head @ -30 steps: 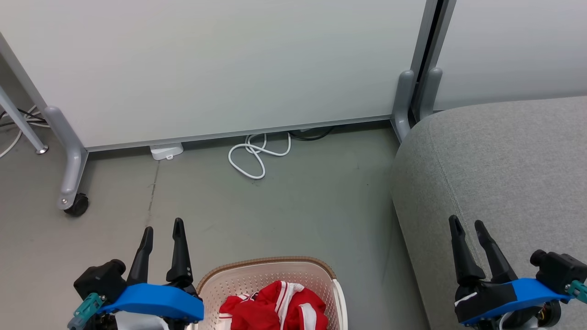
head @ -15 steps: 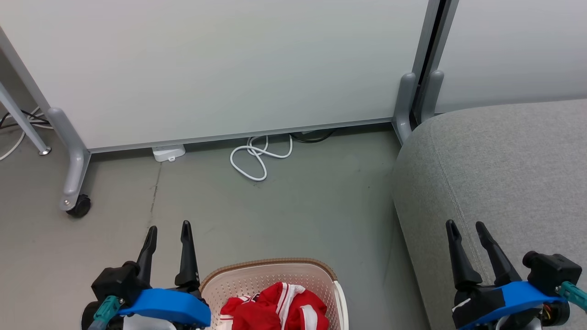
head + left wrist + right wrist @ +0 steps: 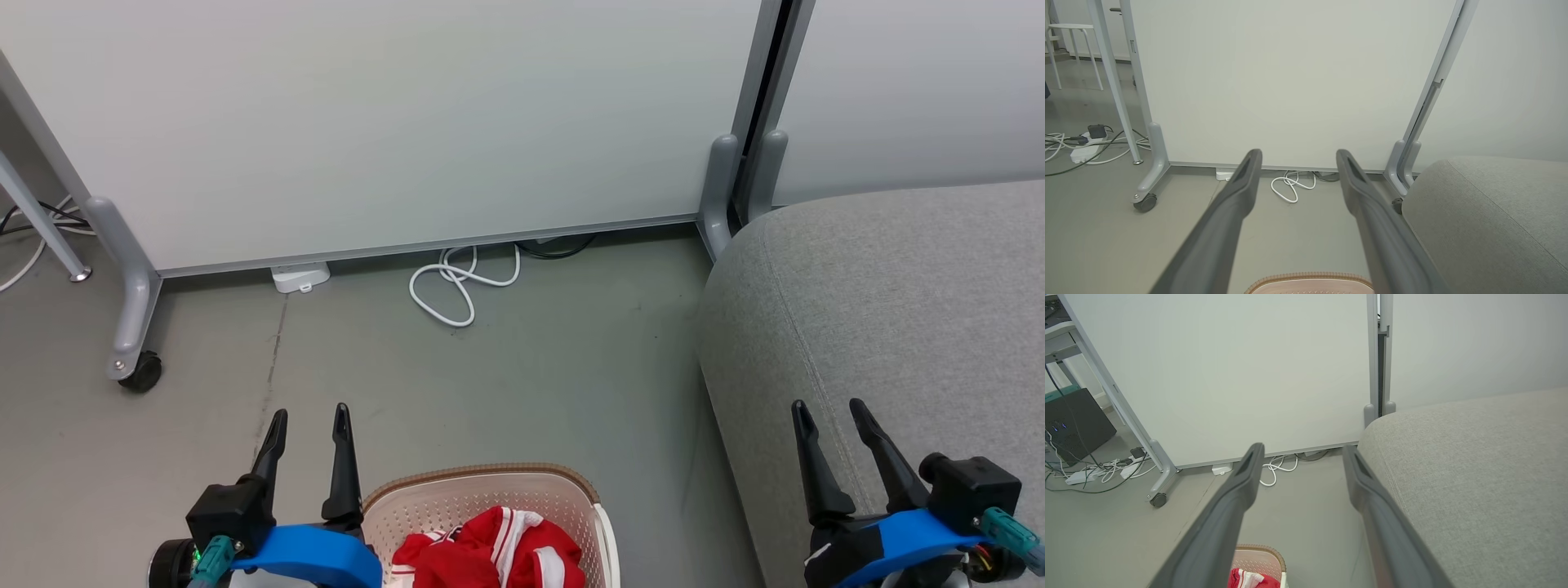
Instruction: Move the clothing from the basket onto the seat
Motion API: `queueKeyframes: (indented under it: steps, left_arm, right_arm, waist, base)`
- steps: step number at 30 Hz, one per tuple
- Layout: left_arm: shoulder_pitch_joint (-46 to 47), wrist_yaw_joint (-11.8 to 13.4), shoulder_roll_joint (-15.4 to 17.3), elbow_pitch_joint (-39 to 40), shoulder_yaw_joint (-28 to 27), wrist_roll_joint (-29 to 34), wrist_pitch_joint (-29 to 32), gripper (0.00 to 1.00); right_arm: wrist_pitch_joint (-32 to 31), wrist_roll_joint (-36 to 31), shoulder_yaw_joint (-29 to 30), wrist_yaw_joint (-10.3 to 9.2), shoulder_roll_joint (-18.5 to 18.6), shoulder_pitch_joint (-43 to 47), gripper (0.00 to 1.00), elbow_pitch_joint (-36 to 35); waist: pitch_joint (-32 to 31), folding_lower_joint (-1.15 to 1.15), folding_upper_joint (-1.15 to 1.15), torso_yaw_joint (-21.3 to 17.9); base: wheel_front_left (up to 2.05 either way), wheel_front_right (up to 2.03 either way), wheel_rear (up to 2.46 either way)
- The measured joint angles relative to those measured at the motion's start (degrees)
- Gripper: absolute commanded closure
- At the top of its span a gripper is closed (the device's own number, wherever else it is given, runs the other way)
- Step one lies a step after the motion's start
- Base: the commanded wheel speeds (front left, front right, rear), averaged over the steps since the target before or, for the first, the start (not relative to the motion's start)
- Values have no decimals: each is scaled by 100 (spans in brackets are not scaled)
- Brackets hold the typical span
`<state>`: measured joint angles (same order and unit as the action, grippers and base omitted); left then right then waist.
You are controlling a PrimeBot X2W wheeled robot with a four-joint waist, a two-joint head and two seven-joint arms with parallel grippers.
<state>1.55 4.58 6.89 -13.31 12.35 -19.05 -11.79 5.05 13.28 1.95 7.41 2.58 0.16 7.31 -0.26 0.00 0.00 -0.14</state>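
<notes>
Red clothing point(image 3: 490, 551) with white stripes lies crumpled inside the cream perforated basket point(image 3: 441, 506), which stands upright, brown-rimmed, on the floor at 6 o'clock. The light grey, seamed seat point(image 3: 898, 302) is at 3 o'clock, just beside it.

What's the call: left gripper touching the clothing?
Apart. Head view: the left gripper sits open outside the basket, and bare basket wall shows between it and the clothing inside.

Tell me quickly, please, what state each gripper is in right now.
Left gripper: open, holding nothing.
Right gripper: open, holding nothing.
</notes>
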Motion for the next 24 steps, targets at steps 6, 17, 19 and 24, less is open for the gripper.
queueKeyframes:
  steps: [6, 17, 19, 24]
  left_arm:
    - [-18, 49, 8, -37, -1, 104, -16, 0]
    - [-35, 146, 45, -33, 151, 466, -92, 0]
    - [-46, 154, 55, -33, 170, 532, -97, 0]
    - [-65, 196, 54, -25, 199, 606, -144, 0]
  right_arm:
    - [16, -255, 32, 1, 2, 16, 0, -53]
    - [143, -704, 44, 1, 9, 35, 0, -118]
    - [154, -768, 43, 1, 10, 37, 0, -118]
    - [157, -875, 43, 2, 12, 51, 0, -113]
  waist:
    - [-21, 0, 0, 12]
    - [-2, 0, 0, 0]
    - [-3, 0, 0, 1]
    - [0, 0, 0, 10]
  base:
    - [0, 0, 0]
    - [0, 0, 0]
    - [0, 0, 0]
    - [0, 0, 0]
